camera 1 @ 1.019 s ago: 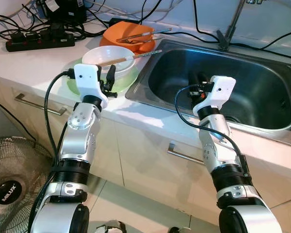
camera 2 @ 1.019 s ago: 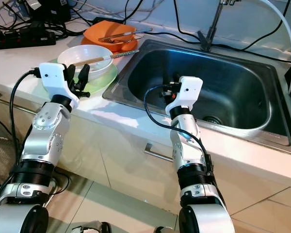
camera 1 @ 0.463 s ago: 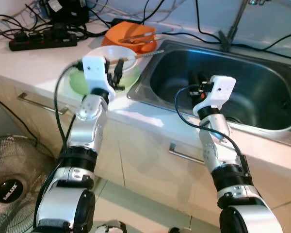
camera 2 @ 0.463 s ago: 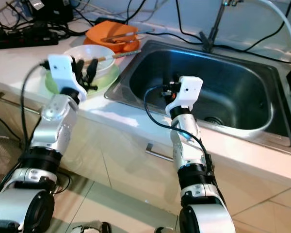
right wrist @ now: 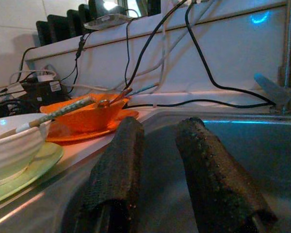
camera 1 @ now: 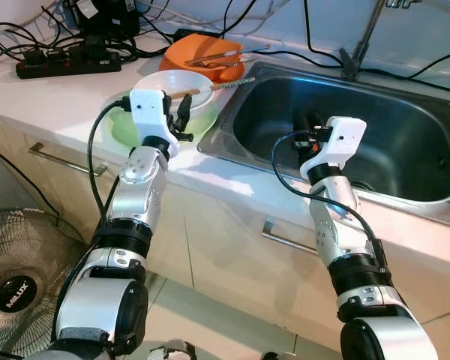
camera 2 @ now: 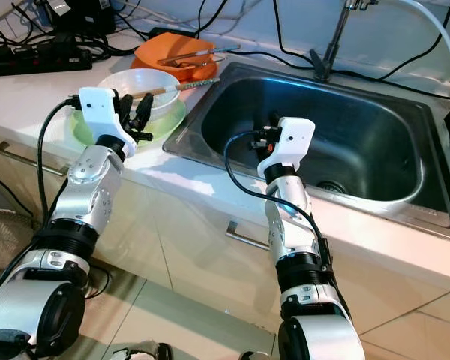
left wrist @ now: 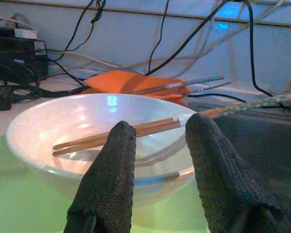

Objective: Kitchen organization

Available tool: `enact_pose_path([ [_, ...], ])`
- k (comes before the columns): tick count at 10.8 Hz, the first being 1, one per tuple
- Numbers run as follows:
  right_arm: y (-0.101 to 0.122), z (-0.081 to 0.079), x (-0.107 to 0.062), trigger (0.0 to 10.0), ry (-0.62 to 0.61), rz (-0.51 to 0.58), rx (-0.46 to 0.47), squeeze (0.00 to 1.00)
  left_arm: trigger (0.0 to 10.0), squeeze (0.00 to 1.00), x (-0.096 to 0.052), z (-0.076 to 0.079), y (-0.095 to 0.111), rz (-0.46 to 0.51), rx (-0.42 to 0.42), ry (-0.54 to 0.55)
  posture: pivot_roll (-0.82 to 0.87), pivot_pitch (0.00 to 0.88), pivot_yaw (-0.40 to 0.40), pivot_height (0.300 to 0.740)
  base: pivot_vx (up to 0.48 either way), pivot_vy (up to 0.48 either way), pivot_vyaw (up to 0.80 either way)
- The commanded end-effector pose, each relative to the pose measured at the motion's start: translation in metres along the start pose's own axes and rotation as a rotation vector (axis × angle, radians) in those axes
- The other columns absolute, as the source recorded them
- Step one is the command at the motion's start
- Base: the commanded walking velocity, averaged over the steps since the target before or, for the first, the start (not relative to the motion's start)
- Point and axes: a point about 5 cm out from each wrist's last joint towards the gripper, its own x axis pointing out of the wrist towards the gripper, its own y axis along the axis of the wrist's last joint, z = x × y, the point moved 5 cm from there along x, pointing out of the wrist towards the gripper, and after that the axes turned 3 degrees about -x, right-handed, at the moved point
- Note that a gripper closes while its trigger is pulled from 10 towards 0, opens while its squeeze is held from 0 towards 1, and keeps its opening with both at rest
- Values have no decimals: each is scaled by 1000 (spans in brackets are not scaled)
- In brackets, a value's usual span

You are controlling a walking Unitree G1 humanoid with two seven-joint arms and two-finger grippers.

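I'm seeing the round white ceramic bowl (left wrist: pixel 94 131), upper left on the table (camera 1: pixel 52 94), just ahead of my left gripper (left wrist: pixel 157 145), jaws spread, wooden chopsticks (left wrist: pixel 150 127) lying across it. Right gripper (right wrist: pixel 160 145), jaws spread, is hovering over the steel sink (camera 1: pixel 405 150).

A brushed, dully reflective stainless steel sink (camera 1: pixel 375 142) is set in a smooth, pale, glossy bench (camera 1: pixel 52 97). The white bowl (left wrist: pixel 87 126) looks glazed and shiny, the chopsticks (left wrist: pixel 150 127) wooden. The left tool's fingers (left wrist: pixel 109 184) are covered in a rough, matt black texture.
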Motion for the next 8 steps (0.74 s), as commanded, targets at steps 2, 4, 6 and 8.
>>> enact_pose_path([
  [2, 3, 1, 1, 10000, -4, 5, -2, 0, 10000, 0, -3, -16, -1, -3, 17, 42, 76, 11, -14, 740, 0, 0, 0],
  [4, 3, 2, 2, 10000, -6, 5, -2, 0, 10000, 0, -8, -28, -1, -2, 38, 72, 78, 12, -16, 740, 0, 0, 0],
  [6, 3, 3, 2, 10000, -7, 4, -2, 0, 10000, 0, -12, -41, 1, 1, 59, 101, 83, 13, -18, 740, 0, 0, 0],
  [8, 2, 3, 2, 10000, -7, 1, 0, 0, 10000, 0, -14, -49, 10, 23, 78, 120, 88, 17, -19, 740, 0, 0, 0],
])
